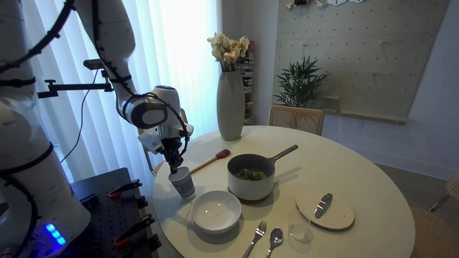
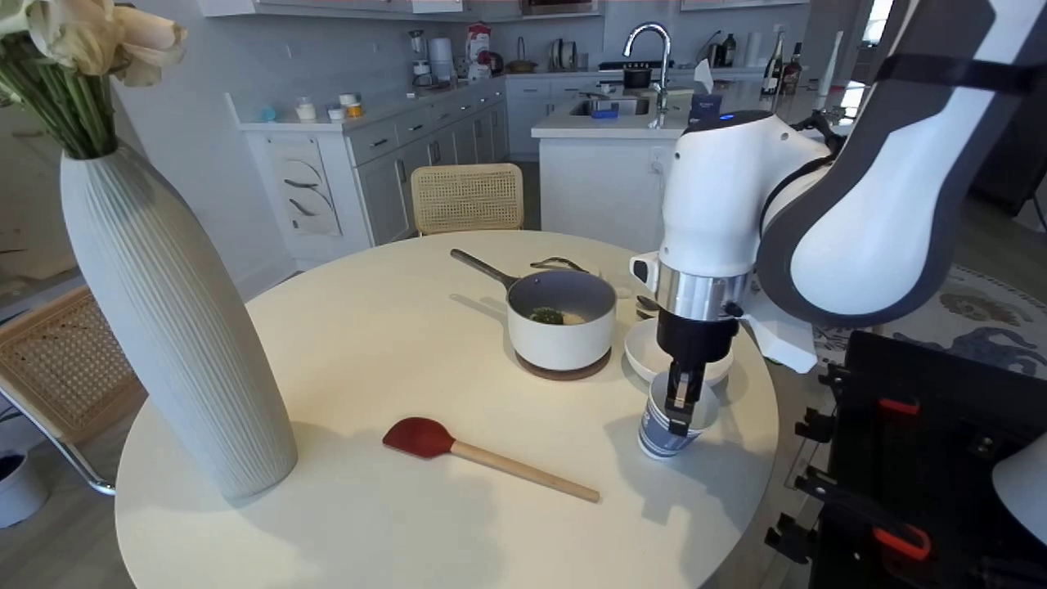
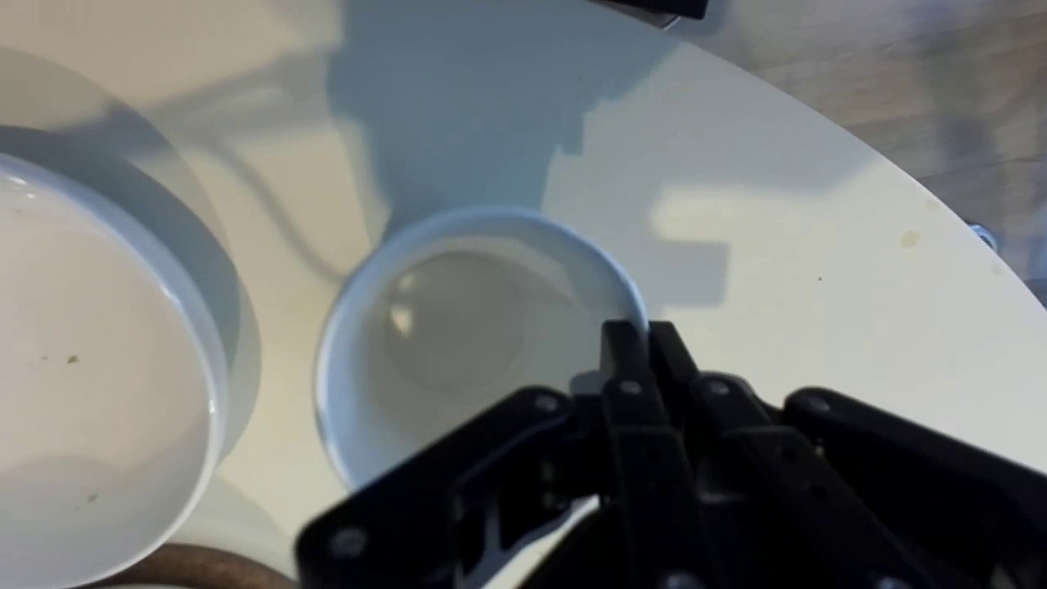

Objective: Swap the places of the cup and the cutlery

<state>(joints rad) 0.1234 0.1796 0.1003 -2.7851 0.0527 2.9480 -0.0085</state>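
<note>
Cup point(image 1: 184, 187), ten o'clock of the bowl point(image 1: 216, 209) in an exterior view, rim pinched by the gripper point(image 3: 647, 330), likely for want of a handle; cutlery point(image 1: 276, 236) untouched at the bowl's four o'clock.

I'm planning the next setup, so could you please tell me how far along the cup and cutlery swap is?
Looks done: the grasp, the hand shut on the rim of the cup.
In progress, apparently: moving the cup, which is beside the bowl.
Probably left: setting the cup where the fork and spoon lie, and moving them to its spot.
</note>
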